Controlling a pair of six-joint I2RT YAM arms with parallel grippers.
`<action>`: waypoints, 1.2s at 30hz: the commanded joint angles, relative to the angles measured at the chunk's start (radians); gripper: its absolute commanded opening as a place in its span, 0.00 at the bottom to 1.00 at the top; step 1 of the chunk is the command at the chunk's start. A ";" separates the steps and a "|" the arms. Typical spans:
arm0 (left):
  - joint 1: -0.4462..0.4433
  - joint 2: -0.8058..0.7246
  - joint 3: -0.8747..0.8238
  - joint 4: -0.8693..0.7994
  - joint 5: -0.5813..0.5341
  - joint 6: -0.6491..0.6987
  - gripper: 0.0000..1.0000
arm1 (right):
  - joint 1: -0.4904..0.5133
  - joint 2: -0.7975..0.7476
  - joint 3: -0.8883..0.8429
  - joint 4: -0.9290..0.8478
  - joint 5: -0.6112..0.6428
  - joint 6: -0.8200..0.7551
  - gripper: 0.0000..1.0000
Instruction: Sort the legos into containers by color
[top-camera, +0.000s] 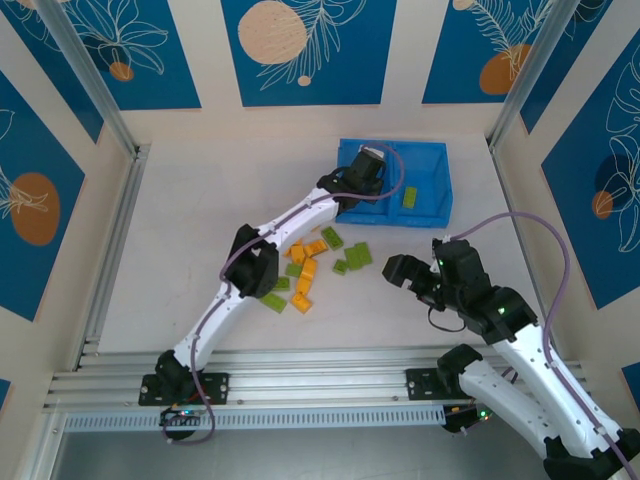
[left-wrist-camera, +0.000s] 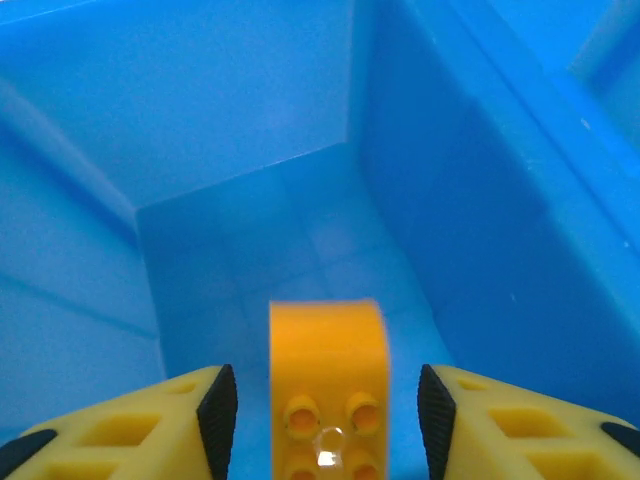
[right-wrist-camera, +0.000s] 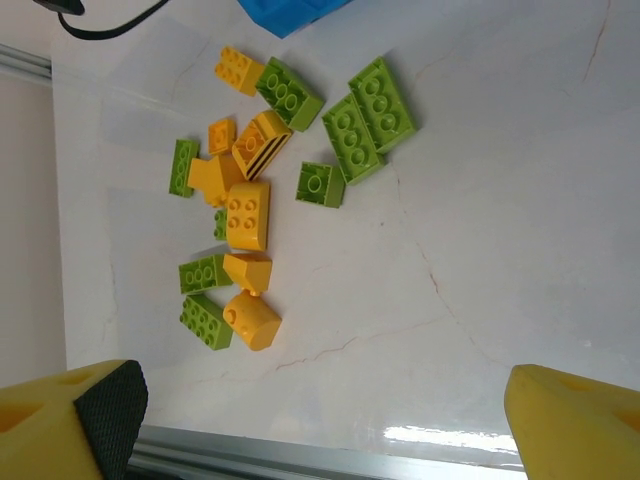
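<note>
the left gripper (left-wrist-camera: 328, 405) has its fingers (left-wrist-camera: 215, 405) spread, and an orange-yellow brick (left-wrist-camera: 328, 345) sits between the pads with a gap on each side. it is inside the left compartment (left-wrist-camera: 250, 230) of the blue bin (top-camera: 443, 170). a green brick (top-camera: 410, 197) lies in the right compartment (top-camera: 428, 180). the right gripper (right-wrist-camera: 330, 420) has its fingers (right-wrist-camera: 95, 415) wide apart and holds nothing. it is above the table (right-wrist-camera: 500, 250), and the loose legos (right-wrist-camera: 250, 200) lie on the near side of the bin.
</note>
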 joint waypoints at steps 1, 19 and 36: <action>-0.008 -0.037 0.051 -0.005 0.077 -0.004 0.56 | 0.011 -0.012 0.028 -0.036 0.022 0.014 0.94; -0.167 -1.189 -1.186 0.336 0.131 0.252 0.64 | 0.078 0.302 0.011 0.161 0.004 -0.054 0.92; -0.178 -1.861 -1.722 -0.048 0.331 0.834 1.00 | 0.158 0.997 0.250 0.341 -0.001 0.121 0.71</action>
